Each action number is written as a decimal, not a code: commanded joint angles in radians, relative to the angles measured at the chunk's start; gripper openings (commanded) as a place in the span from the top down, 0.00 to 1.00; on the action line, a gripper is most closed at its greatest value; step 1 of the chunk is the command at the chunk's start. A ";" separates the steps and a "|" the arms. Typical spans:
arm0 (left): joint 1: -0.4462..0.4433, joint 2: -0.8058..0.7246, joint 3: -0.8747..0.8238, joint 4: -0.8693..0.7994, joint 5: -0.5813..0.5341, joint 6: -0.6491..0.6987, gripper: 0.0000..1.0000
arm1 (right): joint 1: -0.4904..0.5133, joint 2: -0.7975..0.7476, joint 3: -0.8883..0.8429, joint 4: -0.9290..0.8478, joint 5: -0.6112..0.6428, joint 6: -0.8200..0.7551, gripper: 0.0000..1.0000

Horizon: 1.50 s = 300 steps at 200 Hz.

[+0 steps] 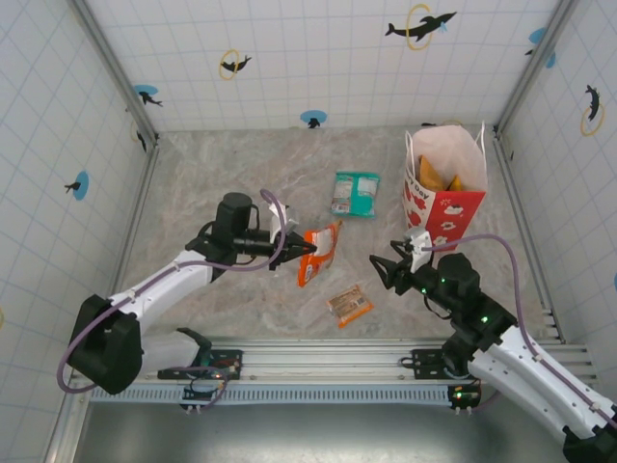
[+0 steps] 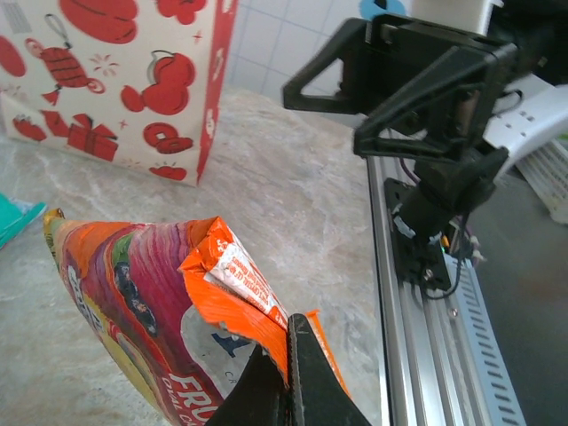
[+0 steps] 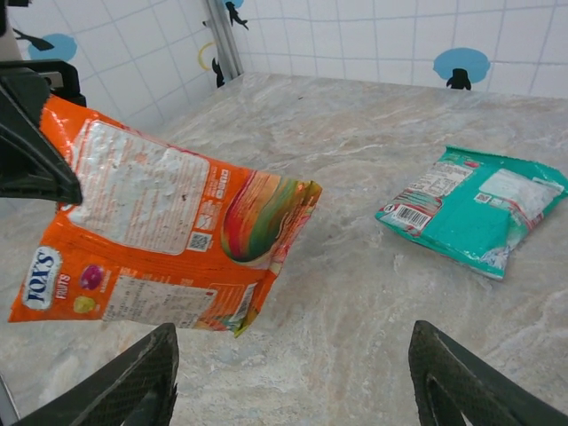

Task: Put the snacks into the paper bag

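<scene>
Top external view puts the paper bag (image 1: 448, 207) upright at far right, the orange packet (image 1: 320, 253) dangling well left of it (pinched by the left gripper (image 1: 292, 248)), the nearer right gripper (image 1: 384, 270) spread and empty.

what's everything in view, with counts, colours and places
orange packet: one, orange with a green-red swirl, held off the table by the left gripper
teal packet: one, teal, flat on the table left of the paper bag
wrapped bar: one, clear orange-brown, on the table near the front rail
paper bag: one, white and red, upright at far right
packets in the bag: at least two showing, yellow-orange
table: one, grey marble
left gripper: one, black, shut on the orange packet
right gripper: one, black, open and empty
</scene>
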 commanded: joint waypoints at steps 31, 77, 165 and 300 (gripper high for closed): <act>0.004 -0.007 0.077 -0.125 0.166 0.215 1.00 | -0.094 0.061 0.013 0.024 -0.185 -0.077 0.30; -0.044 0.040 0.207 -0.415 0.023 0.429 1.00 | -0.069 0.195 0.137 -0.073 -0.288 -0.275 0.32; -0.150 0.074 0.338 -0.667 -0.194 0.647 1.00 | 0.084 0.491 0.392 -0.282 -0.323 -0.710 0.26; -0.185 0.020 0.340 -0.637 -0.278 0.699 1.00 | 0.057 0.614 0.359 -0.167 -0.520 -0.688 0.24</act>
